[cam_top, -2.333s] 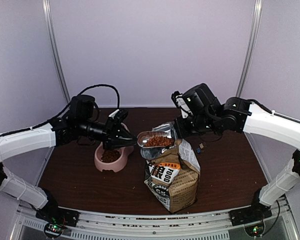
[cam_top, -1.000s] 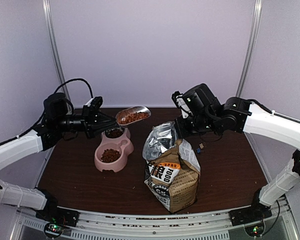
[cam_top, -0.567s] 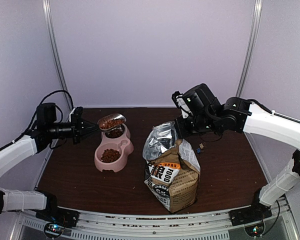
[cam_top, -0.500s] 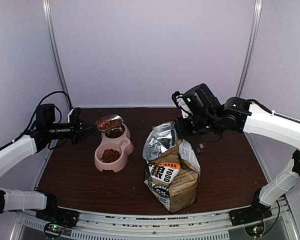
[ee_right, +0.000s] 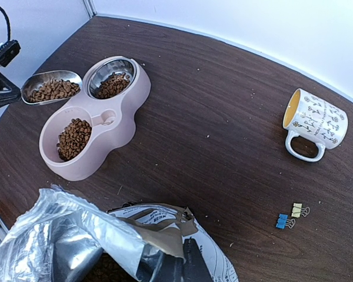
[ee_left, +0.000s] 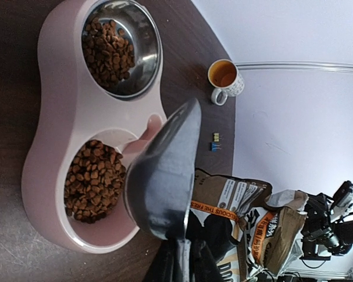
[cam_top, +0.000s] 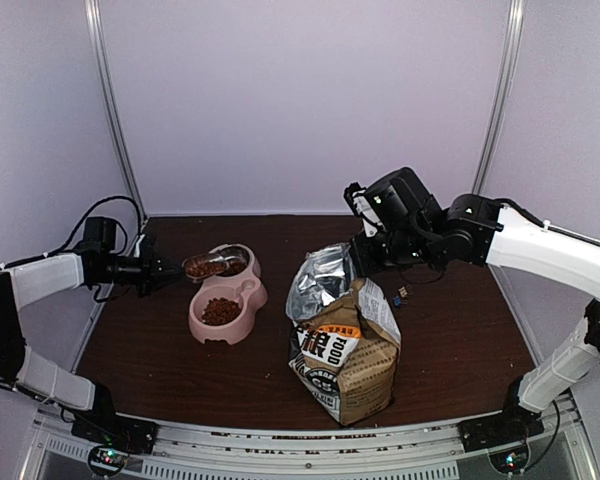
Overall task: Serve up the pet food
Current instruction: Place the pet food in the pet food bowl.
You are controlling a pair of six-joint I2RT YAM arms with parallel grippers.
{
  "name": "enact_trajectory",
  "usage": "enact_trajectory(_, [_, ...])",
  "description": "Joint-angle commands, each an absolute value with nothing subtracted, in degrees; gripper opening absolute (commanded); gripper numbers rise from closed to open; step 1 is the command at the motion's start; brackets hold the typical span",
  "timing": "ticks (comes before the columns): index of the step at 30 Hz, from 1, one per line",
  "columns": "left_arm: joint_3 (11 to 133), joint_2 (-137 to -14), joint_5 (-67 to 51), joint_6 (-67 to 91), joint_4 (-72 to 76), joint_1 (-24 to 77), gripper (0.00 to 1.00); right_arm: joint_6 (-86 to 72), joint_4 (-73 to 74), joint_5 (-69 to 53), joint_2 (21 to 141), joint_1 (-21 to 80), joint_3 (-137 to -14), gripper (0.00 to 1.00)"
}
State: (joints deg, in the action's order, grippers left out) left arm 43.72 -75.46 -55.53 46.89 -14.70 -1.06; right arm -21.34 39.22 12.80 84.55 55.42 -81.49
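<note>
The pet food [ee_right: 53, 90] fills a silver scoop [cam_top: 206, 266] that my left gripper [cam_top: 165, 271] is shut on by its handle. The scoop hangs roughly level at the left rim of the pink double bowl [cam_top: 242, 296]. More kibble lies in the bowl's far cup [ee_right: 112, 86] and near cup [ee_right: 74, 136]. In the left wrist view the scoop's underside [ee_left: 165, 170] hides its load, with the gripper [ee_left: 185, 247] below it. My right gripper [ee_right: 182, 265] is shut on the open rim of the kraft dog-food bag [cam_top: 345, 345], holding its foil mouth [ee_right: 59, 235] open.
A white patterned mug [ee_right: 313, 122] lies on its side at the back right of the brown table [ee_right: 212, 153]. Two small binder clips [ee_right: 288, 218] lie nearer the bag. The bag stands right of the bowl. Pale walls close in the sides and back.
My left arm carried the loaded scoop from above the bag leftward and lower, to the far cup's left rim. The right gripper and bag have not moved.
</note>
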Motion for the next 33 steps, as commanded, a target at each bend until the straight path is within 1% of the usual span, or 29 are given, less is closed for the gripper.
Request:
enact_trajectory(1, [49.4, -79.8, -54.5, 40.8, -14.1, -2.0, 0.00, -21.2, 38.5, 17.4, 84.4, 54.3, -83.6, 0.00])
enact_trajectory(8, [54.7, -87.0, -52.4, 37.1, -15.8, -2.7, 0.00, -21.0, 39.3, 18.1, 84.3, 54.3, -83.8, 0.00])
enact_trajectory(14, [58.2, -90.4, -50.6, 33.8, -18.2, -2.7, 0.00, -21.1, 39.3, 18.0, 84.7, 54.2, -83.9, 0.00])
enact_trajectory(33, [62.3, -94.7, -46.2, 28.1, -21.9, -1.0, 0.00, -20.9, 39.1, 16.8, 85.9, 54.2, -85.0, 0.00])
